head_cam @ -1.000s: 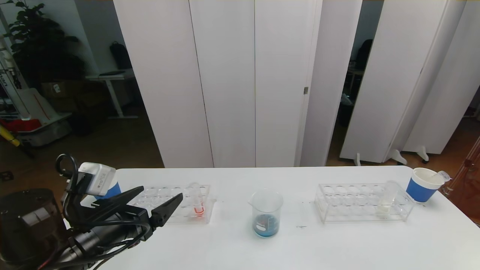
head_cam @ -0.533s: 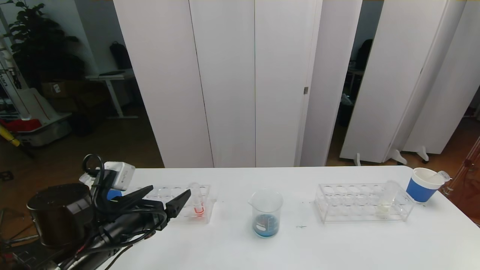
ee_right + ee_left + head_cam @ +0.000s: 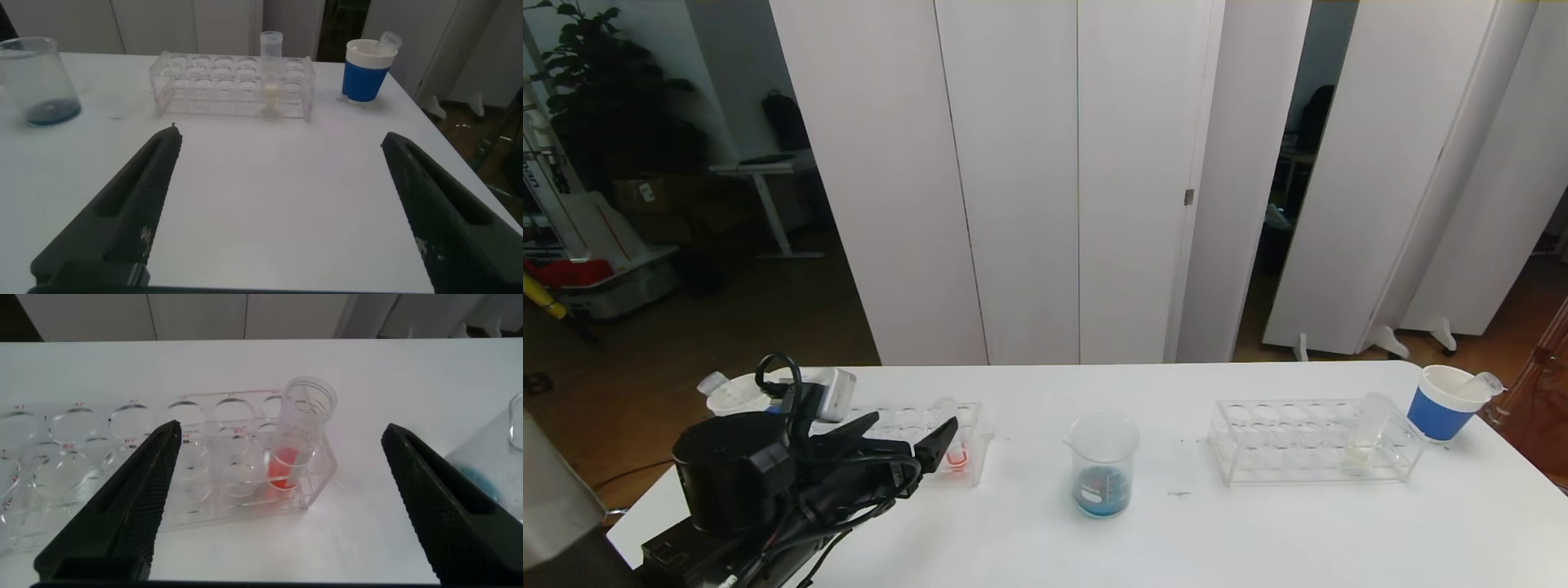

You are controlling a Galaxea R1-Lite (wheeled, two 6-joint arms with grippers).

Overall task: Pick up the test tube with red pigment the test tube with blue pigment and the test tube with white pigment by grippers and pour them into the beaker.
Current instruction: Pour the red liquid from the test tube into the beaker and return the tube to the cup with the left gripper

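Left wrist view: the left gripper (image 3: 278, 502) is seen spread wide, nothing held, fingers framing the test tube with red pigment (image 3: 296, 429), which stands upright in an end hole of the left rack (image 3: 98, 457) w/ only a little red liquid at its bottom. Being thin, clear and smooth, the tube is judged light, rigid, slippery and breakable — it should be taken on the bare upper wall, just below the rim and above the rack top, w/ gentle squeeze. The beaker (image 3: 1103, 465) sits mid-table between the racks, a shallow blue pool already in it. The test tube with white pigment (image 3: 1364, 433) stands in the right rack (image 3: 1282, 445), pale cream liquid low in it. A blue-sleeved paper cup (image 3: 1444, 404) beside that rack holds what looks like an emptied tube. The right gripper (image 3: 278, 204) is also spread, empty — hovering over bare table, well short of its rack.
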